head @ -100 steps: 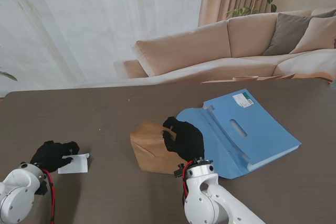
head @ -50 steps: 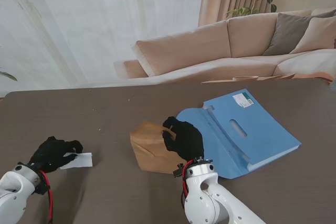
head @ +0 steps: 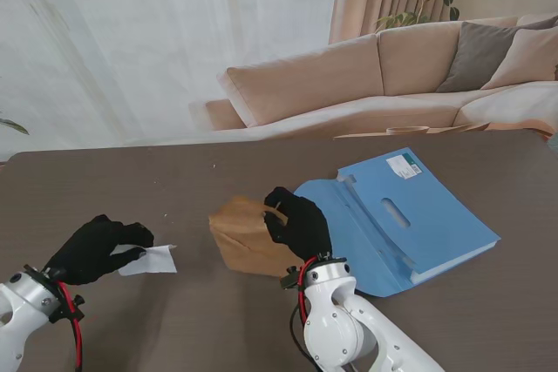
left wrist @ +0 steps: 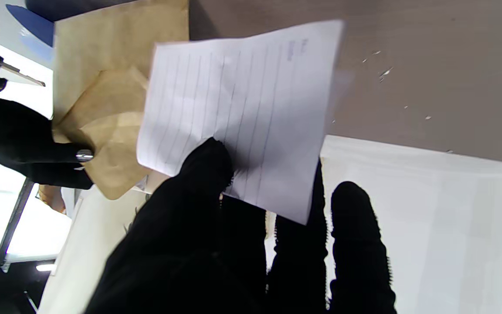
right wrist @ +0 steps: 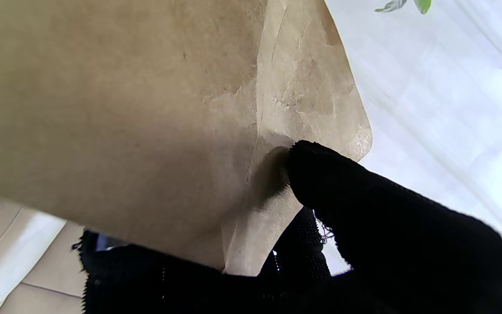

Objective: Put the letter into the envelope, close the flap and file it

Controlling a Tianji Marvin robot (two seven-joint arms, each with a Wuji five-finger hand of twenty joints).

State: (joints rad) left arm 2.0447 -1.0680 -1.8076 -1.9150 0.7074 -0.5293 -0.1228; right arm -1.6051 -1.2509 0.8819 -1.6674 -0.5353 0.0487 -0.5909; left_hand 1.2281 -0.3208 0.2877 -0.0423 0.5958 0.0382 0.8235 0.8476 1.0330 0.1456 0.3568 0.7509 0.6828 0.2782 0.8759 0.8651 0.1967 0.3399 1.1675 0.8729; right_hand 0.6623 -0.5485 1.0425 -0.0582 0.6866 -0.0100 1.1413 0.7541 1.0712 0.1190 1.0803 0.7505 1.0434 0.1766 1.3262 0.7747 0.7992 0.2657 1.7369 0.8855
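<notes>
Letter (head: pixel 148 260): lined white sheet, pinched at its near edge by the left hand (head: pixel 94 250), thumb on top and fingers beneath, held clear of the counter (head: pixel 105 189) at the near left, well apart from the envelope (head: pixel 246 234).

Envelope: brown kraft, mid-counter, tilted up off the surface. Right hand (head: pixel 301 224) is clamped on it at the flap corner. Farther right, blue folder (head: pixel 410 215) lies open, touching or just beside the envelope's right edge; cannot tell which.

Risks, as judged:
- Sheet is held by one edge only, so the free end may droop or flutter and catch on the envelope lip instead of sliding in.
- Mouth of the envelope is not clearly spread; if the right hand pinches both walls together, the letter will butt against a closed slot and crumple.
- Thin pinch on the paper could slip when the sheet meets resistance.
- Envelope is held at one corner and could swing when pushed.

View differences:
- Stand view gives the layout and the gap between the hands; the letter is a small white patch there.
- Left wrist view shows the ruled lines, the thumb (left wrist: pixel 203 165) on the sheet, and the envelope beyond it.
- Right wrist view shows the flap seam and crease with a fingertip (right wrist: pixel 307 165) pressed at it; letter and folder absent.
</notes>
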